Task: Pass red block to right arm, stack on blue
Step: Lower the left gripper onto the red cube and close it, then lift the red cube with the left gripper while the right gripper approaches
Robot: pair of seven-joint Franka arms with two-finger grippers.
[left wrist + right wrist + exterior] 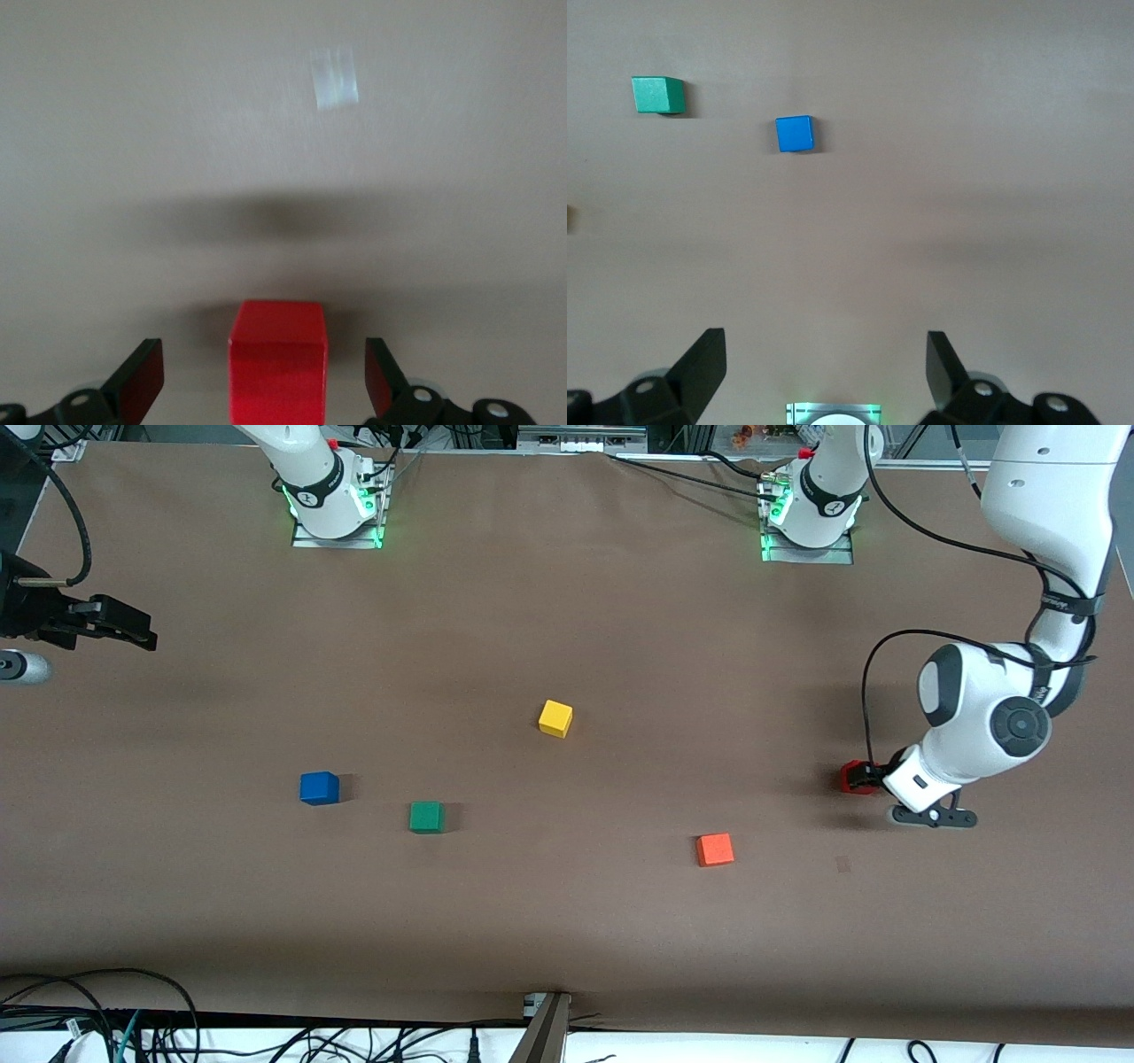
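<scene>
The red block (pixel 852 779) sits on the brown table toward the left arm's end. My left gripper (pixel 868 777) is low over the table around it. In the left wrist view the red block (pixel 278 354) stands between the open fingers (pixel 142 376), with a gap on each side. The blue cube (pixel 319 788) sits on the table toward the right arm's end and also shows in the right wrist view (pixel 795 134). My right gripper (pixel 133 631) is up in the air at that end of the table, open and empty (pixel 826 363).
A green cube (pixel 426 817) lies beside the blue cube, a little nearer the front camera; it shows in the right wrist view (pixel 657 95). A yellow cube (pixel 555 718) sits mid-table. An orange-red cube (pixel 715 849) lies nearer the front camera than the red block.
</scene>
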